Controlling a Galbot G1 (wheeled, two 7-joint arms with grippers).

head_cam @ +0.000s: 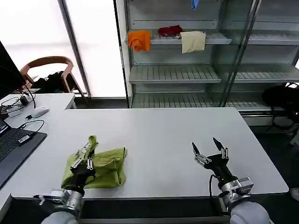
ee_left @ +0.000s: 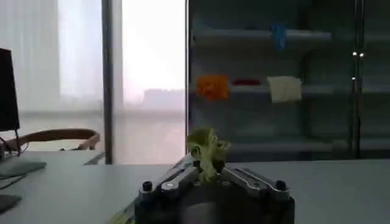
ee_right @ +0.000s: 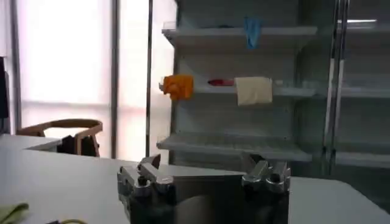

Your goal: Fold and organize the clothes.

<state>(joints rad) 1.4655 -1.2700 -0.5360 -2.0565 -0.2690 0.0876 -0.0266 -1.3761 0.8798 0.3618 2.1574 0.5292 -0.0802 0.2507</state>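
1. Two grippers meet you in the head view. Your left gripper (head_cam: 87,151) sits over the green T-shirt (head_cam: 105,169), its fingers pinched together on a raised tuft of the fabric. The shirt lies crumpled on the white table (head_cam: 159,135), near the front edge on your left side. Your right gripper (head_cam: 208,148) hovers over bare table well apart from the shirt, jaws spread wide and holding nothing. A laptop (head_cam: 14,144), a mouse (head_cam: 39,112) and cables lie at the far left of the table; a wooden chair (head_cam: 49,67) stands behind them. Beyond the table, a shelf unit (head_cam: 187,56) carries an orange cloth (head_cam: 139,40), a red item (head_cam: 170,31) and a cream cloth (head_cam: 193,41).

2. Your left wrist view has the left gripper (ee_left: 206,173) closed, with a bunch of green T-shirt (ee_left: 207,151) standing up between the fingertips. The table (ee_left: 73,189) stretches ahead, the shelves behind.

3. Your right wrist view has the right gripper (ee_right: 206,170) with its fingers (ee_right: 143,173) set far apart, nothing between them. A scrap of the green T-shirt (ee_right: 12,212) peeks in at one corner, on the table (ee_right: 61,176).
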